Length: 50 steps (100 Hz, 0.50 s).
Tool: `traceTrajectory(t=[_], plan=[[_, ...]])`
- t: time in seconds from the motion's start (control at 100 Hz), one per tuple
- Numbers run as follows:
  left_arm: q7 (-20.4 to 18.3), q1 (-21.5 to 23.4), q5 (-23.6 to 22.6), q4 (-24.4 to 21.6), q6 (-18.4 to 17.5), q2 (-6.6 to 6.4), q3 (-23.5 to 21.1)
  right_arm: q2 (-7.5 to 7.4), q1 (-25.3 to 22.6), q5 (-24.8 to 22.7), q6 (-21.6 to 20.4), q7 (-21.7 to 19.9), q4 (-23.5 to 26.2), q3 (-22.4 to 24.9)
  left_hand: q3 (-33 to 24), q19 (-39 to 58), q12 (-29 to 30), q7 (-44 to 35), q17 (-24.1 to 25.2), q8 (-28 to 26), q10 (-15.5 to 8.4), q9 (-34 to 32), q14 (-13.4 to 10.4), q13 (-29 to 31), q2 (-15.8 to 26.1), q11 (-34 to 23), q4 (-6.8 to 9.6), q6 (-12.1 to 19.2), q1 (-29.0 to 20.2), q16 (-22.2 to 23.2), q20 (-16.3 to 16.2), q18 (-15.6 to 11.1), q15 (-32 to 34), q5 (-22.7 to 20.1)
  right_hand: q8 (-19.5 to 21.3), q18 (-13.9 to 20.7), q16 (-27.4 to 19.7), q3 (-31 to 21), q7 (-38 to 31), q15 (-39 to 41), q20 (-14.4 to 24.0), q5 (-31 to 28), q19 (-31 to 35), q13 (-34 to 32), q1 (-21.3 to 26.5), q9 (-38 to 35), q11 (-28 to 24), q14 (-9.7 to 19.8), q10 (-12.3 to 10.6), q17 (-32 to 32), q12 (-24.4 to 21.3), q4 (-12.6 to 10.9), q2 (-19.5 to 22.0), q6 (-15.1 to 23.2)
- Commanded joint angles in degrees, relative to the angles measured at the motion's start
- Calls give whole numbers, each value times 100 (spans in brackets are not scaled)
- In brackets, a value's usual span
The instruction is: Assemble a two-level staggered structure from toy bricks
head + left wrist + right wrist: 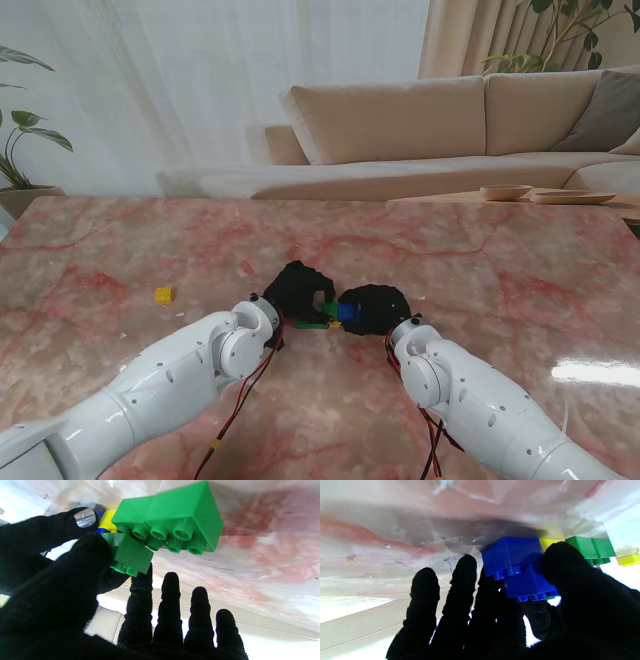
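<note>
A row of bricks lies mid-table: two green bricks end to end, a yellow brick (107, 520) and a blue brick (512, 553). My left hand (298, 292) holds another green brick (130, 555), pinched between thumb and forefinger against the studs of the two green ones. My right hand (375, 308) is shut on a second blue brick (530, 585), set half over the lower blue brick. In the stand view the hands hide most of the row; only a green strip (312, 324), a blue patch (348, 311) and a bit of yellow show.
A loose yellow brick (163, 295) lies on the pink marble table (500, 280), to the left of my hands, and shows in the right wrist view as well (628, 560). A beige sofa (400, 120) stands beyond the far edge.
</note>
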<state>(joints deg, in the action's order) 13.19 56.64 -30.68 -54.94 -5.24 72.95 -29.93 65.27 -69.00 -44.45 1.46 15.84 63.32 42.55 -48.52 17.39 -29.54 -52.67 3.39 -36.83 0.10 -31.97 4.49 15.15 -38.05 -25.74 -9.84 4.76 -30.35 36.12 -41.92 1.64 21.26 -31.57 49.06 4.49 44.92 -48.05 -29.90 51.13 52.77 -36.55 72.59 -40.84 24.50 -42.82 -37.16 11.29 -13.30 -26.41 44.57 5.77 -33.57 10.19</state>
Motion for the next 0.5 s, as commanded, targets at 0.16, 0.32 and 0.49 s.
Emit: traceTrajectory(t=[0.16, 0.32, 0.49], plan=[[-14, 84, -19, -89, -2, -53, -86, -10, -98, 4, 21, -141, -110, -44, -18, -347, 7, 417, 161, 49, -9, 322, 116, -292, -28, 182, 145, -105, 387, -30, -137, -55, -231, 263, -43, 31, -11, -168, -133, -60, 55, -161, 201, -217, -76, -254, 129, -30, 181, -57, -116, 177, -82, 19], [59, 256, 14, -330, 16, -88, -315, -8, -89, -11, -14, -101, -134, -58, 116, -506, 73, 755, 138, 292, -32, 445, 100, -364, 3, 221, 132, -167, 474, -51, -139, -63, -280, 511, -36, 30, -9, -293, -206, -40, 57, -252, 240, -325, -11, -380, 104, -10, 148, -142, -110, 268, -166, 103], [146, 431, -10, -630, 35, -134, -537, -9, -90, -24, -31, -87, -129, -63, 139, -534, 81, 749, 126, 337, -36, 406, 88, -332, 123, 205, 143, -130, 478, -49, -135, -65, -279, 449, -70, 26, -7, -371, -250, -43, 50, -257, 252, -342, 0, -399, 116, -9, 140, -153, -110, 392, -208, 122]])
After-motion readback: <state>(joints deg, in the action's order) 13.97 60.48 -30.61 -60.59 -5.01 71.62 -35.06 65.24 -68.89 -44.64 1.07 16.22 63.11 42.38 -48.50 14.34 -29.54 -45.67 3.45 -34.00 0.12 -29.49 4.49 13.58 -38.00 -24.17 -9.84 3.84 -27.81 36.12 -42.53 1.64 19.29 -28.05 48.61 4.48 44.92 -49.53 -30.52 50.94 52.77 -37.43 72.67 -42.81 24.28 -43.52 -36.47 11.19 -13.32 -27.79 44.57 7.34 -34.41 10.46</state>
